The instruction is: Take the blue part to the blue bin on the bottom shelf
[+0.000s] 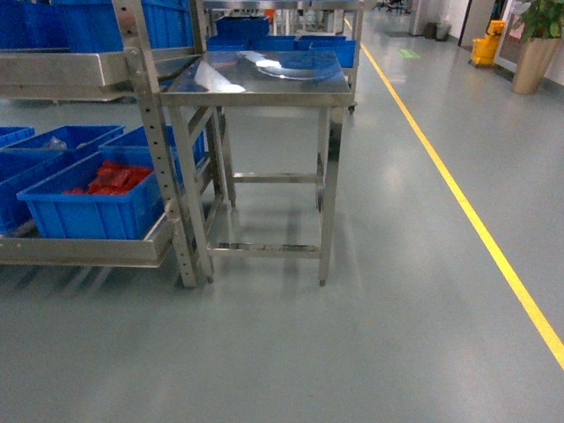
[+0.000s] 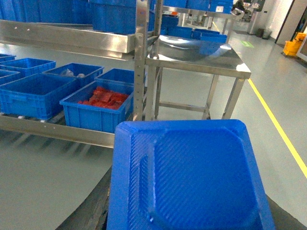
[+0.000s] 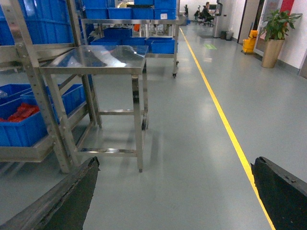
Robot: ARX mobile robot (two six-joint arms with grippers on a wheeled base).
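Observation:
The blue part [image 2: 192, 177], a ribbed blue plastic tray, fills the lower left wrist view. My left gripper [image 2: 189, 213] is shut on it, and only its dark fingers [image 2: 96, 206] show at the part's sides. It hangs above the floor, in front of the bottom shelf [image 2: 57, 130]. Several blue bins sit on that shelf: one [image 2: 98, 109] holds red parts and another [image 2: 33, 93] looks empty. In the head view the red-filled bin [image 1: 97, 207] rests on the bottom shelf [image 1: 88, 251] at the left, and neither gripper shows there. My right gripper [image 3: 175, 165] is open over bare floor.
A square steel table [image 1: 260, 84] stands just right of the rack post [image 1: 167, 167]. An upper rack tier [image 2: 67, 36] carries more blue bins. A yellow floor line [image 1: 467, 211] runs along the right, with a potted plant [image 1: 538, 44] far back.

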